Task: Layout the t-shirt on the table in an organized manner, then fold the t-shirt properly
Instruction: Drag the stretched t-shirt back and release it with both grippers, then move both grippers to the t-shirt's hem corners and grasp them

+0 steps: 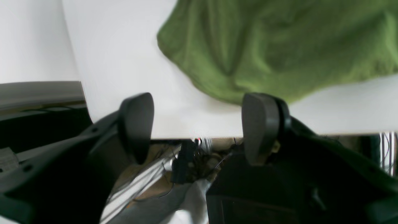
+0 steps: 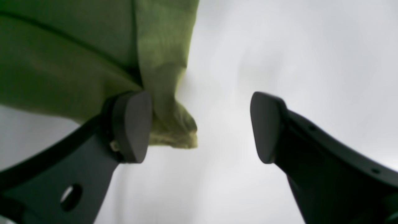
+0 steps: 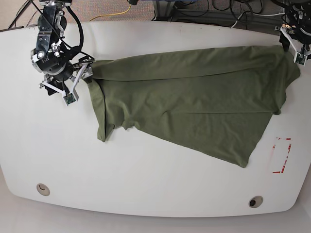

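Both grippers, left gripper (image 1: 197, 124) and right gripper (image 2: 200, 126), are released, holding nothing. Regrasp the t-shirt (image 3: 194, 109) at its far corners and spread it flat on the desk (image 3: 146, 184).

Base view: set high overhead, facing almost straight down, far enough back to take in nearly the whole large white smooth surface (image 3: 146, 179) and the spread olive-green cotton t-shirt (image 3: 194, 102).

Left wrist view: mounted just behind the dark left pincer (image 1: 199, 124), looking along its spread fingers, very close and blurred; facing over the surface's edge toward a bunched part of the shirt.

Right wrist view: mounted likewise behind the dark right pincer (image 2: 200, 127), very near, aimed down at the surface and a shirt edge.

Shared by all three: shirt cloth and white surface.
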`<move>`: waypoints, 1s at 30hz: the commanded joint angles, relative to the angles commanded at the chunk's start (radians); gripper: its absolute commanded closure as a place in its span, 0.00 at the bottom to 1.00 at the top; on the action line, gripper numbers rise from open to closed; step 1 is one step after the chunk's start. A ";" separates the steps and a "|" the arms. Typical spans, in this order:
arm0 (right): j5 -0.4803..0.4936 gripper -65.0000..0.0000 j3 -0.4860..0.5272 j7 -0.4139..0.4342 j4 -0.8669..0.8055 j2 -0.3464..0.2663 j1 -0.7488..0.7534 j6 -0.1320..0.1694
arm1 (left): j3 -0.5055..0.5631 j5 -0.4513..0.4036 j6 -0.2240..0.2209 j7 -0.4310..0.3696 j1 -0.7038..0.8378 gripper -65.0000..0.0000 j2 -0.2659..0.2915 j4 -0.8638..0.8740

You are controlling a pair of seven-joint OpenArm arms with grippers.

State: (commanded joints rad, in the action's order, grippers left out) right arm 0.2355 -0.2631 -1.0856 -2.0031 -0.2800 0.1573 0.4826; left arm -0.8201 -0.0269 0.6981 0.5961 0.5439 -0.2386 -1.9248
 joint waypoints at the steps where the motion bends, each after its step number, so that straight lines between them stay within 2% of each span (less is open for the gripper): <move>1: 0.000 0.27 0.002 0.000 0.002 0.008 -0.020 0.000 | -0.003 0.000 0.000 0.000 -0.021 0.38 -0.002 0.000; 6: 0.000 0.27 0.003 0.000 0.060 0.048 -0.127 0.000 | -0.005 -0.006 0.000 0.000 -0.135 0.38 -0.003 0.000; 11: 0.000 0.27 0.003 0.018 0.219 0.075 -0.270 0.000 | 0.002 -0.008 0.000 0.000 -0.247 0.38 -0.003 0.000; 18: 0.002 0.27 0.005 0.110 0.485 0.083 -0.414 0.000 | 0.037 -0.012 0.000 0.002 -0.319 0.38 -0.003 0.002; 25: -0.002 0.27 0.006 0.209 0.735 0.081 -0.511 0.002 | 0.107 -0.133 0.000 0.002 -0.379 0.39 0.002 0.005; 30: -0.003 0.27 0.006 0.281 0.839 0.081 -0.526 0.009 | 0.133 -0.141 0.000 0.002 -0.400 0.39 0.003 0.005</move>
State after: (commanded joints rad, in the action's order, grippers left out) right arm 0.2325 -0.2570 -0.8048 -1.1638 -0.1987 -0.3690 0.4918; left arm -0.6866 -0.1680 0.6981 0.5976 0.1435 -0.2355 -1.9202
